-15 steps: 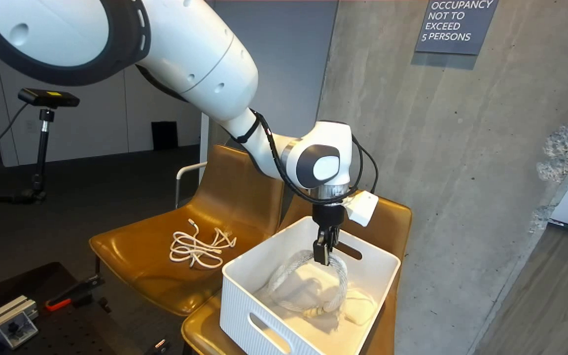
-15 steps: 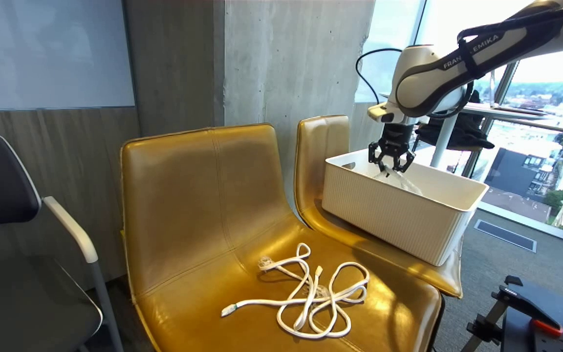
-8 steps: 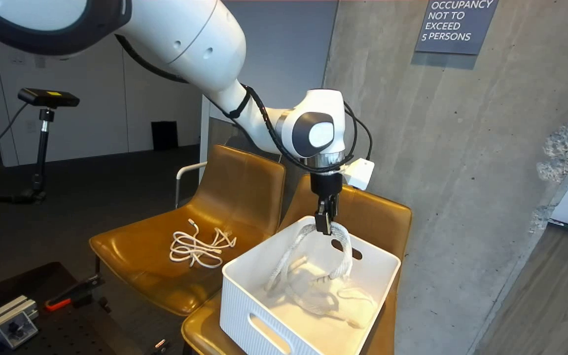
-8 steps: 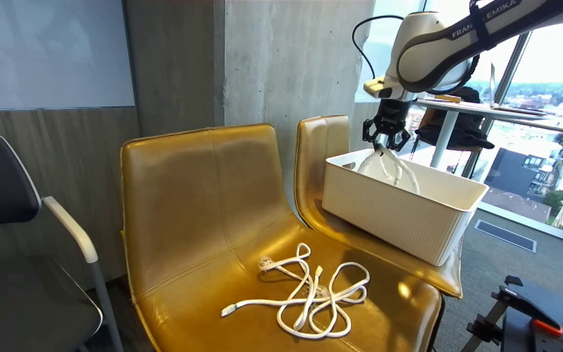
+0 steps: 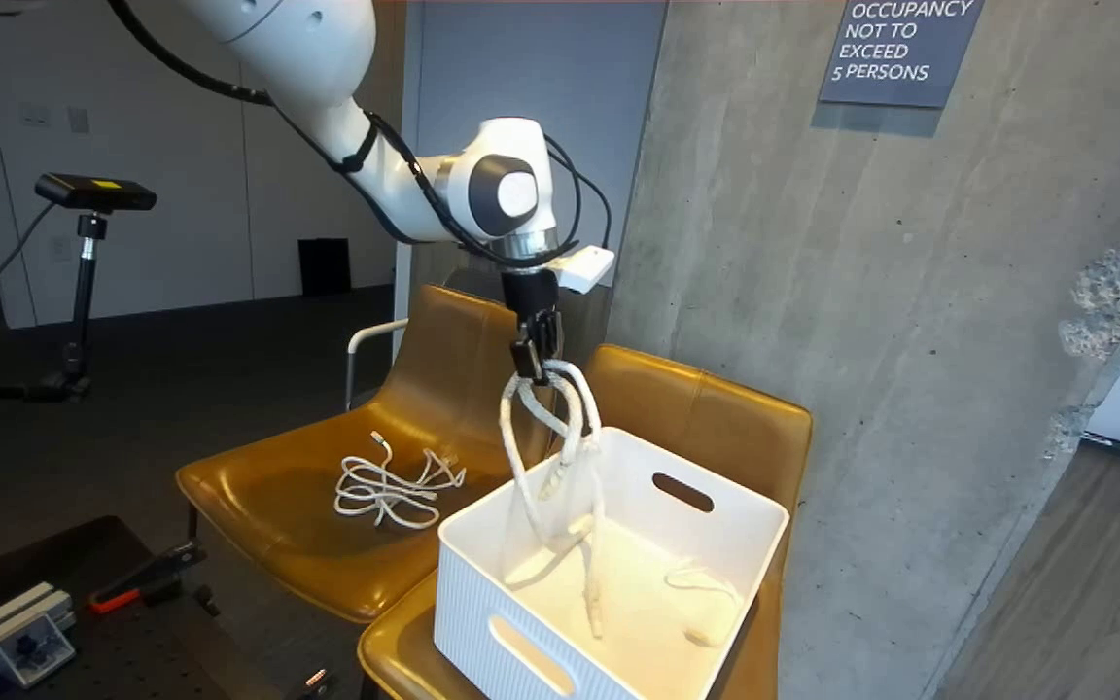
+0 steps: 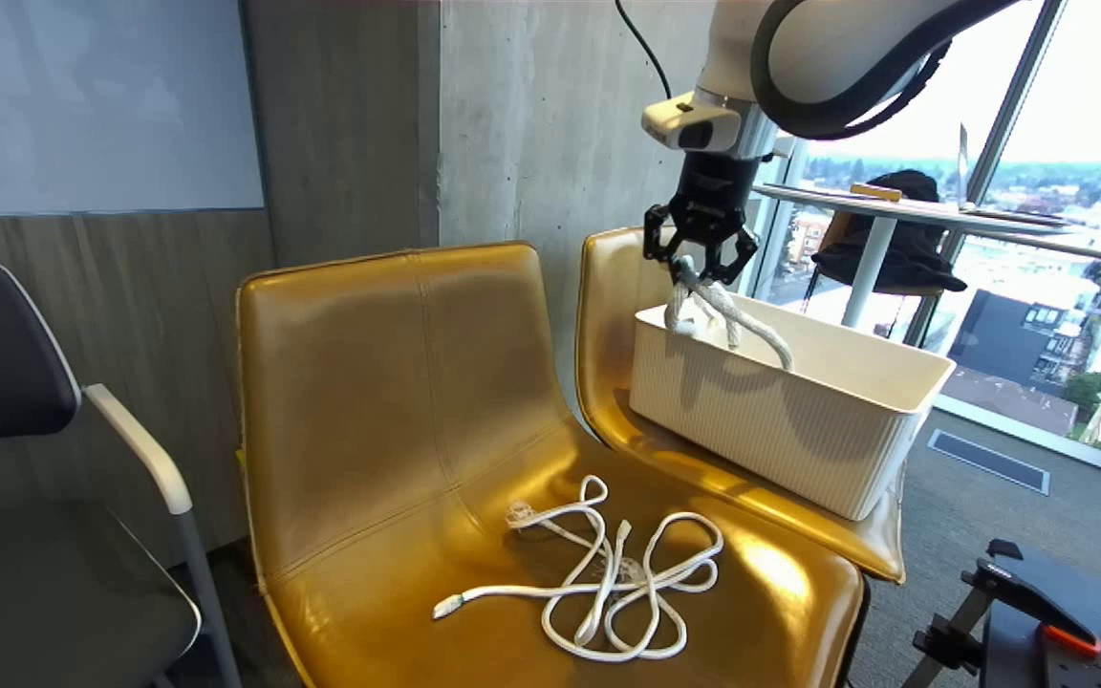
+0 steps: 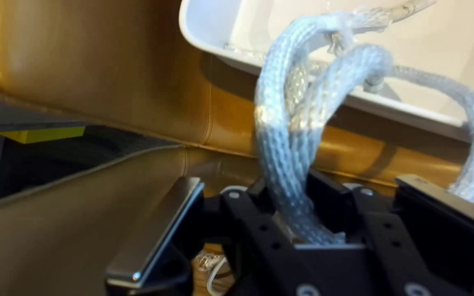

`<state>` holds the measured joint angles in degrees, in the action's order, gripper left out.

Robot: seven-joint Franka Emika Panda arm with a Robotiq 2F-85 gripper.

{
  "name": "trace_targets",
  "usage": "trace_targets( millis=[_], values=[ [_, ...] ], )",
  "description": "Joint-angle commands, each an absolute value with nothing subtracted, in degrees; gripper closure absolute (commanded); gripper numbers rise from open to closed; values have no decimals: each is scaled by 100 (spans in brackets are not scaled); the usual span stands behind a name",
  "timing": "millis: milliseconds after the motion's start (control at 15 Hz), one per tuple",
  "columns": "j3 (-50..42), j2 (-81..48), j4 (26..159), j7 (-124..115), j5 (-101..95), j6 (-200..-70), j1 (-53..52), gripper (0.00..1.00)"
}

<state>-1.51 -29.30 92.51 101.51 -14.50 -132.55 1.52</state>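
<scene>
My gripper is shut on a thick white braided rope, pinched in a bend between its fingers. In the wrist view, two strands rise side by side from the jaws, and another part loops out at the right. From the gripper the rope droops in loops. Its lower strands hang inside a white ribbed bin; whether they touch the bottom I cannot tell. The gripper stands above the bin's rim, near one corner. A thin cord with a pale end lies on the bin's floor.
The bin stands on a tan leather chair. On the neighbouring tan chair lies a tangled white cord. Close behind rises a concrete wall. A dark bench with a red-handled tool is at the front.
My gripper has risen from inside the bin to above its rim, then shifted towards the chair with the tangled cord. The rope has come up with it, its ends trailing into the bin.
</scene>
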Motion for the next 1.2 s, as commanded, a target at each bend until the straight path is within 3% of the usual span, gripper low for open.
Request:
trace_targets(
  millis=[0,467,1133],
  values=[
    [74,-2272,10118,9298,-1837,-13453,-393,96],
    [670,-1870,10995,7520,-2398,-13373,-1323,96],
    [1065,-2266,10897,7036,-2391,-13267,-1447,96]
  ],
)
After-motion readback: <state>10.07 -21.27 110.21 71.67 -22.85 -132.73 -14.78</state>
